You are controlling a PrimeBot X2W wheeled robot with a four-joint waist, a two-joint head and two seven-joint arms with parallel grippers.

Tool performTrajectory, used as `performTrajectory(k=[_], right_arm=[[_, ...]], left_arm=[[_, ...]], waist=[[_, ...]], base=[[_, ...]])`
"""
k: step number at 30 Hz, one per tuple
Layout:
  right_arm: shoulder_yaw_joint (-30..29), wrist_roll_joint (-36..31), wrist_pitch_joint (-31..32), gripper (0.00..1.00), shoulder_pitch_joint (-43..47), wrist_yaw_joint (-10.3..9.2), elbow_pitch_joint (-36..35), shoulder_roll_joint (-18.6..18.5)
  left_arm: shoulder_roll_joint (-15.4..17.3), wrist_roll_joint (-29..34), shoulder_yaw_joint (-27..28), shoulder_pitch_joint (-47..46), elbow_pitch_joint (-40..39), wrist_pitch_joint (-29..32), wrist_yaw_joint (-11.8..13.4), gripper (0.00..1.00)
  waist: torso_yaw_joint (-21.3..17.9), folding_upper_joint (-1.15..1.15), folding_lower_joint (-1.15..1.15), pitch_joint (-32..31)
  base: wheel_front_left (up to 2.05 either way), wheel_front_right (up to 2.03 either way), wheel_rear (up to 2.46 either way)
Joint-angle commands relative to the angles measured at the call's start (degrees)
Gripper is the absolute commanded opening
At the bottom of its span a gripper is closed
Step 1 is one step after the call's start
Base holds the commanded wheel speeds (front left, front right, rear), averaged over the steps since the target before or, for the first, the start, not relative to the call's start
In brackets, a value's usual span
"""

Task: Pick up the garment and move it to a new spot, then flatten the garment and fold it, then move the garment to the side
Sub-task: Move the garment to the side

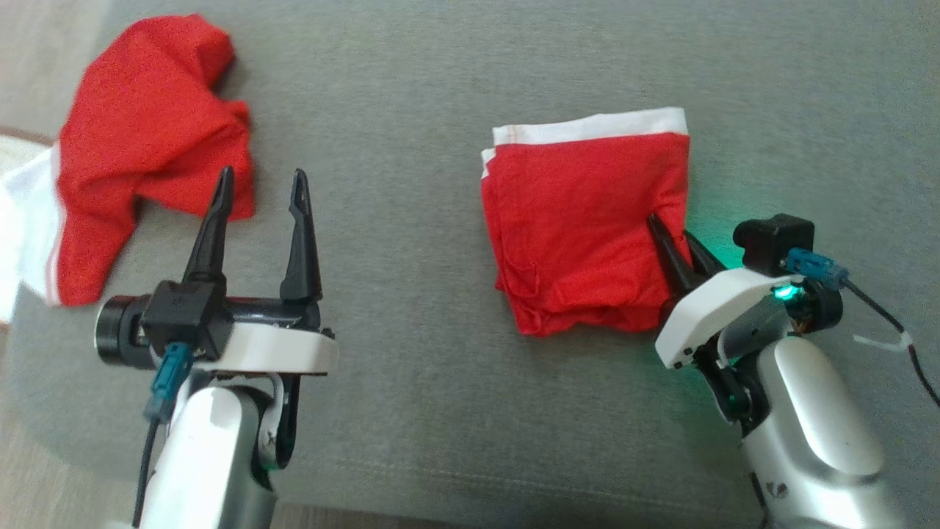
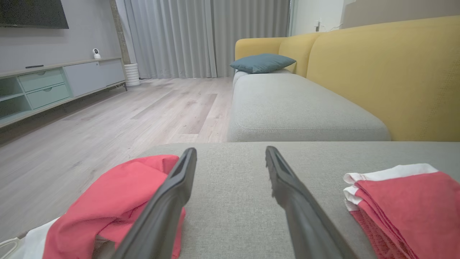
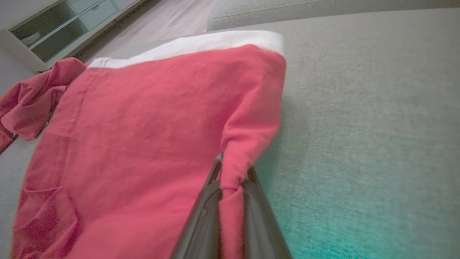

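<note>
Folded garment (image 1: 580, 220) pinched at edge by right gripper (image 1: 672, 229); left gripper (image 1: 263, 173) held wide, empty. Looks like move-aside step; gentle sideways drag needed.

The grey seat (image 1: 411, 411) carries two things, well apart: a folded garment (image 1: 580, 220) at three o'clock, a crumpled garment (image 1: 139, 147) at ten o'clock, by its edge.

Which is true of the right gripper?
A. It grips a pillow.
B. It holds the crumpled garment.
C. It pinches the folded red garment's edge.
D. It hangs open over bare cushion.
C: the right wrist view shows the right gripper closed on a fold at the edge of the folded red garment.
</note>
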Motion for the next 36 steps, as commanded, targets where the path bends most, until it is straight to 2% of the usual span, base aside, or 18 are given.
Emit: performTrajectory(k=[1,10,19,25,32,36], right_arm=[[1.3,-0.4,-0.6,0.0,-0.1,0.21,-2.3,-0.4],[2.3,-0.8,0.3,0.0,1.6,0.21,-6.9,-4.4],[1.3,0.6,-0.6,0.0,-1.8,0.21,-4.0,-9.1],[-1.8,2.3,-3.2,0.0,-8.5,0.21,1.4,-12.9],[-4.6,4.0,-6.6,0.0,-17.2,0.21,7.8,-17.8],[-6.4,4.2,-7.6,0.0,-20.1,0.21,10.1,-19.1]], left_arm=[[0.7,0.4,2.1,-1.5,-2.2,-0.4,-0.3,1.0],[2.1,1.7,2.5,-2.6,-3.0,-0.4,-1.5,1.0],[2.9,3.3,-0.7,-6.2,-1.6,-0.2,-3.8,1.0],[2.9,4.4,-3.1,-9.5,-1.7,0.8,-5.1,1.0],[3.1,6.6,-5.3,-14.9,-3.2,2.1,-5.9,1.0],[3.3,7.5,-6.1,-17.4,-4.1,2.6,-6.4,1.0]], waist=[[-1.5,0.0,0.0,0.0],[-13.4,0.0,0.0,1.1],[-24.0,0.0,0.0,3.2],[-27.2,0.0,0.0,6.3],[-28.3,0.0,0.0,11.9],[-28.6,0.0,0.0,14.9]], base=[[0.0,0.0,0.0],[0.0,0.0,0.0],[0.0,0.0,0.0],[0.0,0.0,0.0],[0.0,0.0,0.0],[0.0,0.0,0.0]])
